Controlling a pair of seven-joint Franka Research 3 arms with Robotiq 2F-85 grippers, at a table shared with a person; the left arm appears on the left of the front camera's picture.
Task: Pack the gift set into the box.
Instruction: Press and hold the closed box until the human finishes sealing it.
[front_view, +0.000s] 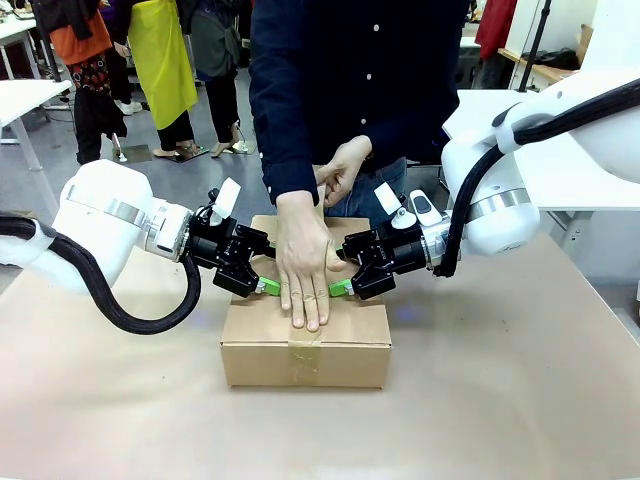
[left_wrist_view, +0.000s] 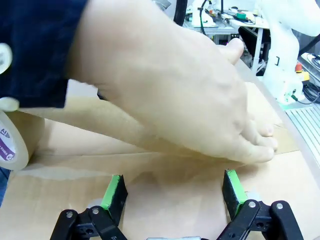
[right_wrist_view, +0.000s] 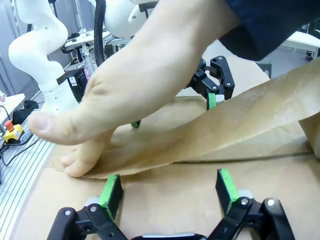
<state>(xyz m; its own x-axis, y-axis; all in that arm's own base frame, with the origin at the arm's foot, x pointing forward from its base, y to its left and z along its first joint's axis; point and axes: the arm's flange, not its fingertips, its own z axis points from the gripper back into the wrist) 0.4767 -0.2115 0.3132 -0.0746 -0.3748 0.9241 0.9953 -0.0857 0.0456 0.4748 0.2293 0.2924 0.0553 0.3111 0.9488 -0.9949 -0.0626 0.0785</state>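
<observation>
**Hand smooths tape on the box while both grippers press its top**

The box (front_view: 305, 345) sits on the table (front_view: 520, 400) in the middle, between the two arms, with its flaps folded down. A person's hand (front_view: 303, 268) lies flat along the centre seam, fingers pointing toward the robot, pressing a strip of tape (front_view: 305, 358) that runs over the front edge. The person's other hand (front_view: 340, 170) is held up behind it, near the body.

The left gripper (front_view: 263, 287) rests on the box top just beside the hand, its green pads (left_wrist_view: 113, 191) spread apart and grasping nothing. The right gripper (front_view: 340, 289) does the same from the other side, fingers (right_wrist_view: 226, 187) also spread wide and empty. A roll of tape (left_wrist_view: 11, 145) shows at the edge of the left wrist view.
</observation>
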